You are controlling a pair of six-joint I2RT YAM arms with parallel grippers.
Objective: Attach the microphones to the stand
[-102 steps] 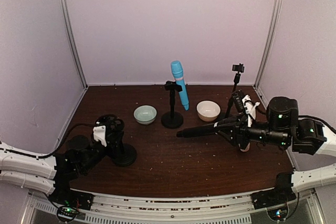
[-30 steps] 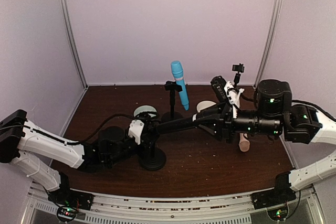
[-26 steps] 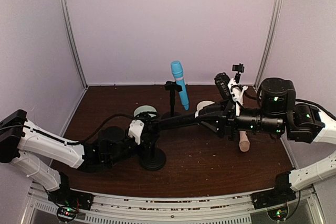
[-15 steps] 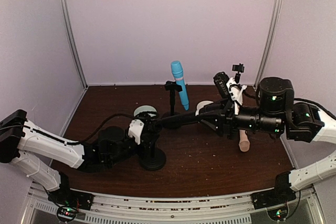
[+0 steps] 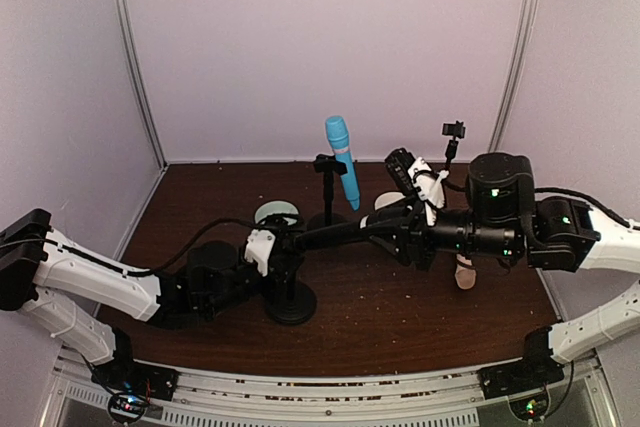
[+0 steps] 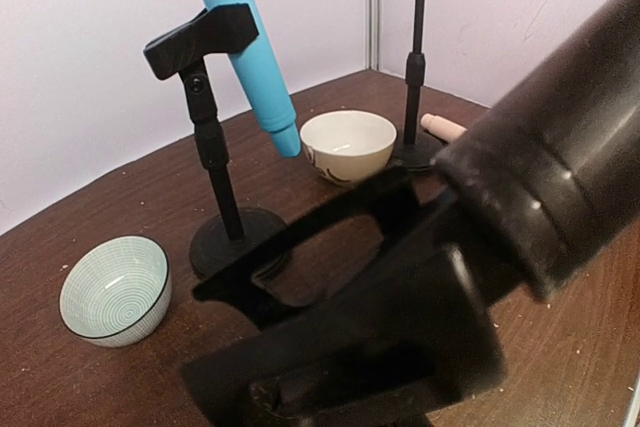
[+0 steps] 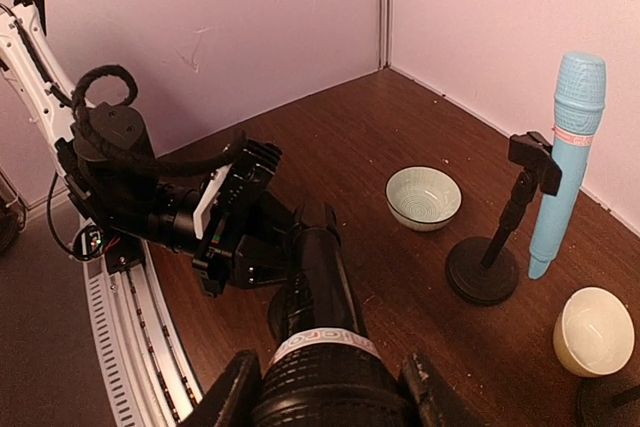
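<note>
My right gripper (image 5: 415, 232) is shut on the head end of the black microphone (image 5: 345, 232), which lies level and points left. Its tail meets the clip of a black stand (image 5: 290, 299), whose pole my left gripper (image 5: 281, 257) is shut on. In the left wrist view that clip (image 6: 330, 327) fills the foreground and the black microphone (image 6: 560, 147) comes in from the right. The light blue microphone (image 5: 341, 160) sits in the middle stand (image 5: 327, 225). The cream microphone (image 5: 462, 273) lies on the table under my right arm. The right wrist view shows its fingers (image 7: 228, 392) flanking the black microphone (image 7: 320, 287).
A teal bowl (image 6: 115, 290) and a cream bowl (image 6: 347, 144) stand either side of the middle stand. Another stand (image 5: 452, 133) with a bare clip rises at the back right. Walls close in the table on the back and both sides.
My right arm has shifted a little to the left, pushing the black microphone's tail further towards the held stand's clip. The left arm and its stand have moved to the right.
</note>
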